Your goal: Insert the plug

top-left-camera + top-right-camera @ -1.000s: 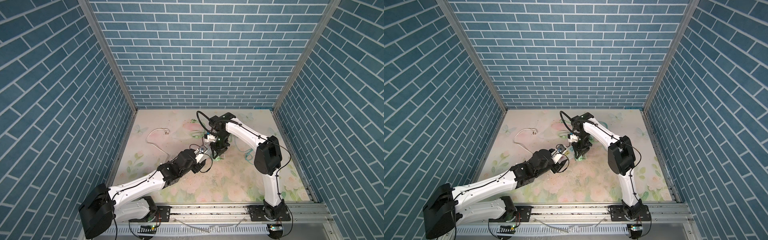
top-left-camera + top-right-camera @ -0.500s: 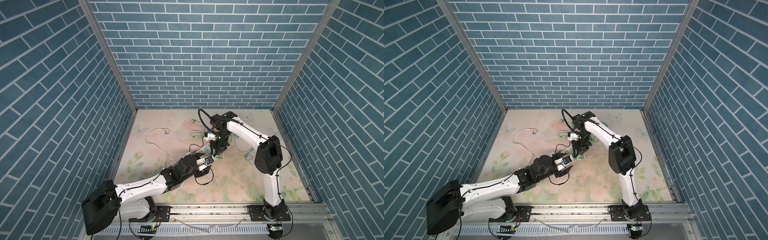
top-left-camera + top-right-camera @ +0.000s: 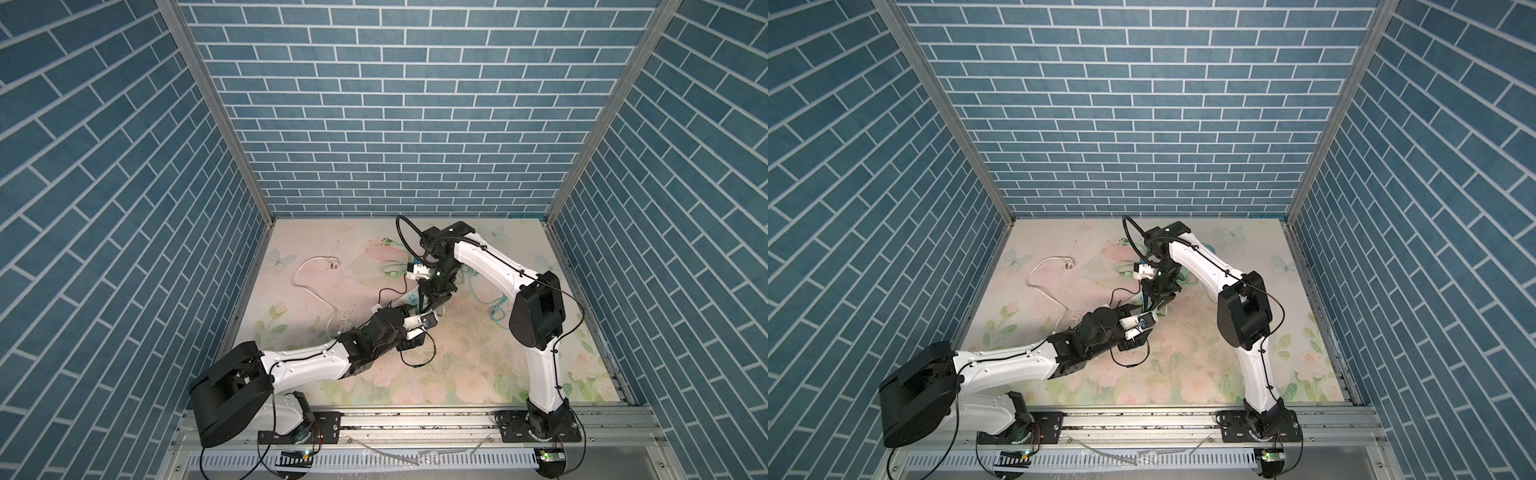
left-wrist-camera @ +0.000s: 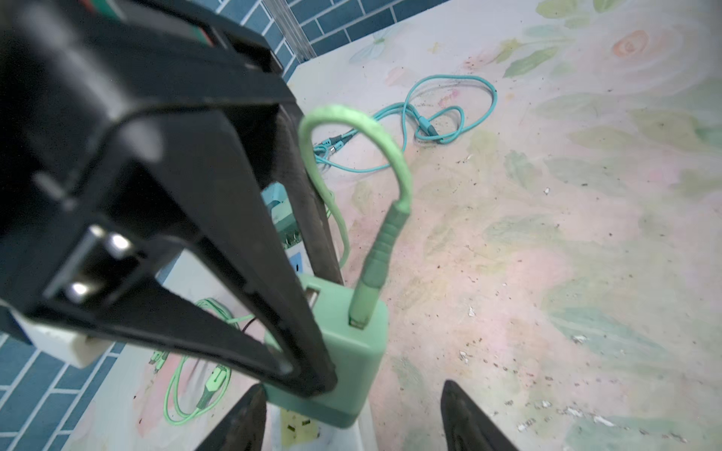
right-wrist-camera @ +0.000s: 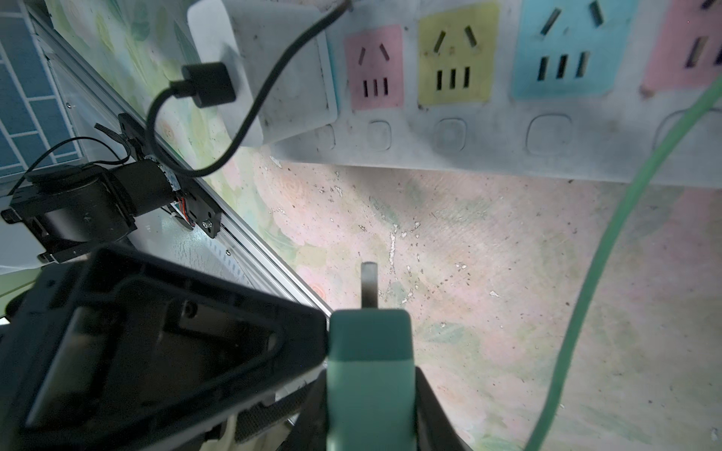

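The plug (image 5: 369, 375) is a green block with a metal prong (image 5: 369, 285) and a green cable (image 4: 375, 254) in its top. My right gripper (image 5: 369, 421) is shut on it, also seen from the left wrist view as the plug (image 4: 351, 351). It hangs just over the white power strip (image 5: 508, 144) with its pink, yellow and blue sockets, the prong in none of them. My left gripper (image 4: 351, 423) is open, its fingers (image 4: 244, 421) in the air near the held plug. In both top views the grippers (image 3: 430, 301) (image 3: 1133, 328) meet mid-mat.
A white adapter (image 5: 273, 70) with a black cable sits in the strip's end socket. A teal cable (image 3: 494, 299) lies right of the strip, green cables (image 3: 386, 270) behind it, and a white corded plug (image 3: 316, 266) at the back left. Blue brick walls enclose the floral mat (image 3: 457, 374).
My left gripper has moved rightward and nearer through the air, sinking a little, to beside the right gripper, and its jaws have widened a little. The right gripper with the plug has barely moved.
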You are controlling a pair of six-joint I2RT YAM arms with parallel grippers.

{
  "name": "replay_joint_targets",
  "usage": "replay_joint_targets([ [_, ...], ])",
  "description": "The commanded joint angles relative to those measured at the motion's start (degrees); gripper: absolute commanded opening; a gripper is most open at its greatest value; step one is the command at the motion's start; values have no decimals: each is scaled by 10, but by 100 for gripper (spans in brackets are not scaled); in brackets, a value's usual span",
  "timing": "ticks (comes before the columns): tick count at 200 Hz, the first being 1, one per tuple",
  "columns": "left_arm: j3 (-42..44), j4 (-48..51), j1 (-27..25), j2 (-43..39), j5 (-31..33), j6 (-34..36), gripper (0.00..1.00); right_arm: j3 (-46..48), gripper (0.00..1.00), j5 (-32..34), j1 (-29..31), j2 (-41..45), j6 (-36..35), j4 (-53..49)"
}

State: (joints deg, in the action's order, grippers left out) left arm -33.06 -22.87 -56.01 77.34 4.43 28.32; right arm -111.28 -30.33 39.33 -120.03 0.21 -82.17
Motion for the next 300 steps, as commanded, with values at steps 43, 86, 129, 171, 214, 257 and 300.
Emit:
replay_joint_targets([
  [43,-34,-17,8,33,7,27,71,9,0,-29,6,41,5,8],
  [86,-31,-16,26,35,-17,29,70,18,0,-32,6,48,4,9],
  [129,-45,-14,32,54,-26,23,65,27,0,-37,7,51,6,17],
  [171,-48,-28,32,61,-32,16,63,27,0,-37,7,52,5,18],
  [214,-47,-14,33,50,-30,19,50,38,0,-39,7,53,4,23],
  [257,-51,-10,34,51,-39,17,41,38,0,-42,7,58,5,26],
  [300,-57,-10,35,52,-38,11,30,41,4,-42,8,57,8,29],
])
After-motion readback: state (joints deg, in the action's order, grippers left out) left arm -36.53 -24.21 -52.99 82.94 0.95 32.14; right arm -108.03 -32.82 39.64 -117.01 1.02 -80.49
